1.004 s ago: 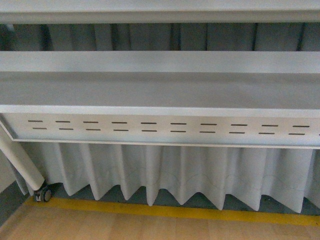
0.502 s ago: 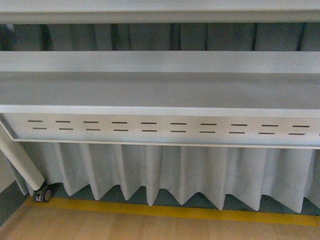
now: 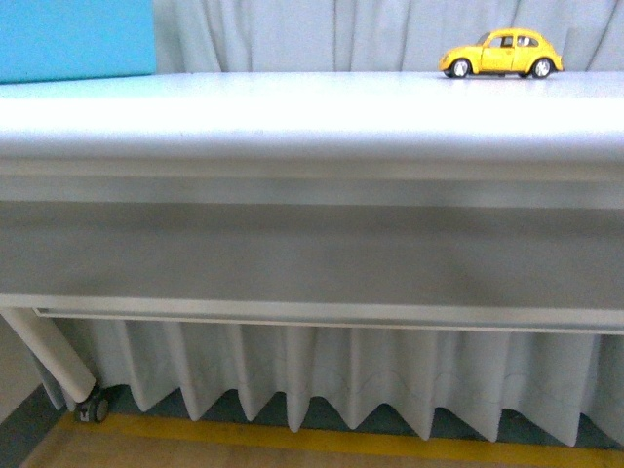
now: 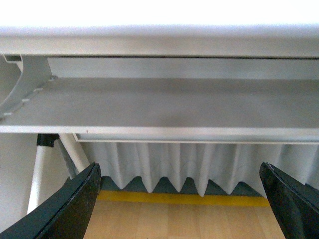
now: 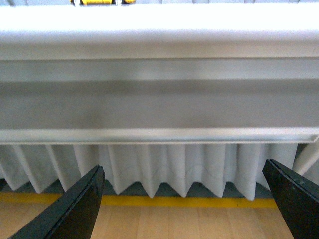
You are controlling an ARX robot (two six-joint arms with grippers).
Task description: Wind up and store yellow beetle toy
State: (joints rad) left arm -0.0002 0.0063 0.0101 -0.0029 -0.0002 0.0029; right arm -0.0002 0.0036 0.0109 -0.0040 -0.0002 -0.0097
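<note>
Front cam: you're facing the near edge of the white surface [image 3: 312,117]. It spans the whole view side to side, w/ a grey apron under the bright top. Below it a pleated grey curtain [image 3: 322,375] hangs behind the frame. Wood floor [image 3: 292,456] and a yellow floor line [image 3: 390,441] run along 6 o'clock. A blue panel [image 3: 76,39] sits at 11 o'clock on the far side of the top; can't tell what it is.

L pincer [image 4: 178,174]: jaws spread wide, below the surface's edge, curtain and floor showing btwn its fingers. R pincer [image 5: 183,172]: same, spread wide, also below the edge.

A white leg [image 3: 44,353] slants down at 8 o'clock to a caster [image 3: 93,405].

The yellow beetle toy [image 3: 501,54] stands on its wheels on the surface at approx 1 o'clock, far side, nose toward 9 o'clock, well apart from both pincers. R wrist cam catches only a yellow sliver of it just over the surface's edge.
</note>
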